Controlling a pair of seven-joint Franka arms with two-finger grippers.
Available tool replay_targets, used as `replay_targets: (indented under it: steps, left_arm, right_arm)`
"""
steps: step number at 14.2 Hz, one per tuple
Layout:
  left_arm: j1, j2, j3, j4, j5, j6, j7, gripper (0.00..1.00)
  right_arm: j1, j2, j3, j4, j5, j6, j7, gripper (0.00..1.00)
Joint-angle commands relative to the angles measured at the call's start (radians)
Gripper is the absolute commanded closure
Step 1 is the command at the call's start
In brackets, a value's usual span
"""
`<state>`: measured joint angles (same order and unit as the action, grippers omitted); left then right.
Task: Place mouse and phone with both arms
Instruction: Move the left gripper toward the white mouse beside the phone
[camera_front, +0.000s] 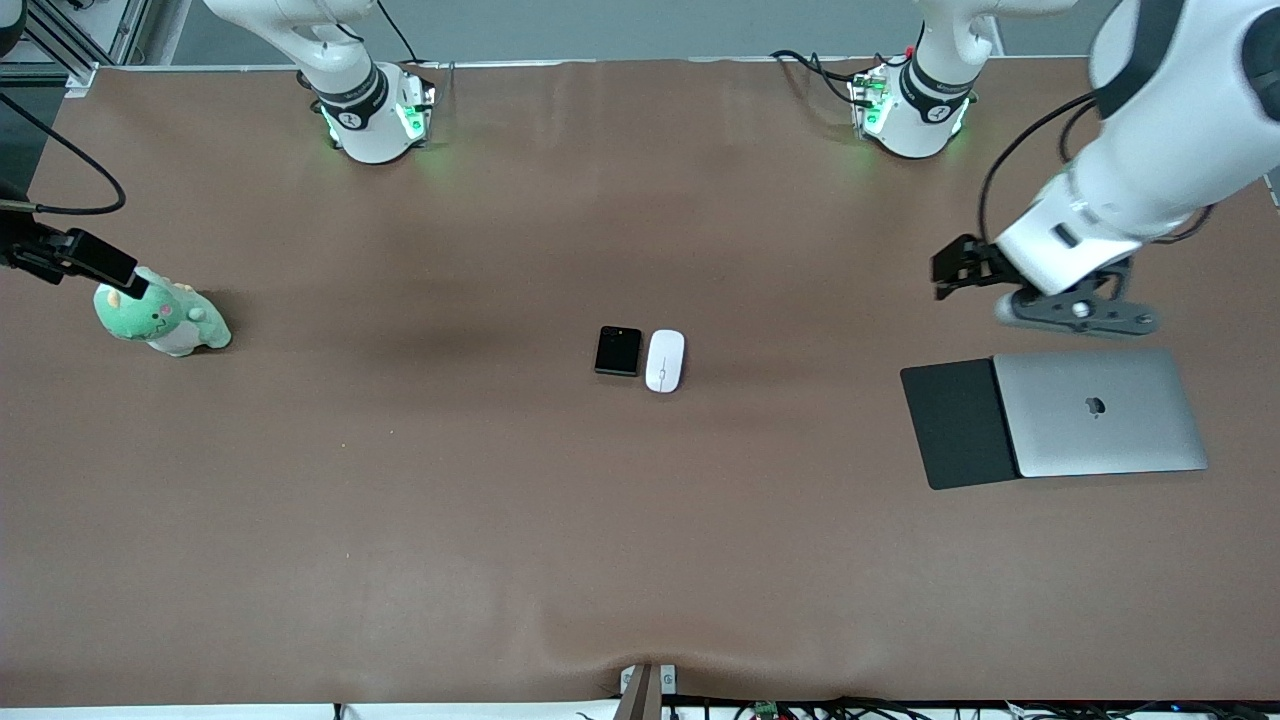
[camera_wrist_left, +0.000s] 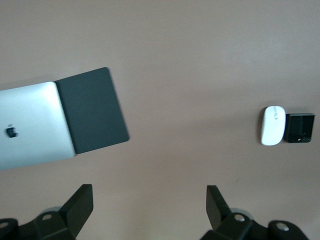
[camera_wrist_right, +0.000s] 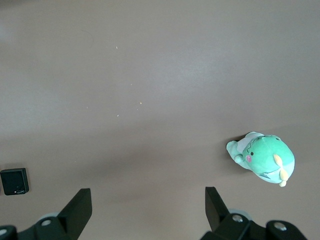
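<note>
**Brown bench, both arms high: split the pair before grasping**

Brown matting covers the bench (camera_front: 400, 480). Taking the phone (camera_front: 618, 351) as the landmark and moving across the front view: a green plush toy (camera_front: 163, 318) lies well away from it toward the right arm's end, with the right end effector (camera_wrist_right: 145, 210) hanging over the bench near that toy, fingers spread wide and empty. The mouse (camera_front: 665, 361) lies just beside the phone, possibly touching it; the gap is hard to judge. Well away toward the left arm's end sit a black mouse pad (camera_front: 955, 425) and a closed laptop (camera_front: 1100, 412). The left end effector (camera_wrist_left: 150, 210) hovers close to the laptop's edge, also fully open and empty.

Each arm would best take the item on its own side, the right arm the phone and the left the mouse. Fingers should straddle each item's narrow width, coming straight down so one grasp does not nudge its neighbour.
</note>
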<state>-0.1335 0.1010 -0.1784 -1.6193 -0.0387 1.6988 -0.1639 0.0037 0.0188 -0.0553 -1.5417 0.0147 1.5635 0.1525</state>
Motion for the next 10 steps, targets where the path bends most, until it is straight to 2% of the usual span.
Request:
replay_targets:
  steps: [1,7,10]
  left_arm:
    - [-0.05,0.061,-0.027,0.006,0.006,0.057,-0.112,0.0]
    - [-0.193,0.204,-0.027,0.006,0.043,0.168,-0.228,0.0]
    - [-0.279,0.316,-0.029,0.006,0.134,0.272,-0.387,0.0]
  right_arm:
    - [-0.004,0.0,0.003,0.0,-0.012,0.004,0.009,0.0]
    - [-0.004,0.001,0.003,0.0,-0.012,0.003,0.009,0.0]
    - [-0.005,0.001,0.003,0.0,-0.012,0.003,0.007,0.0]
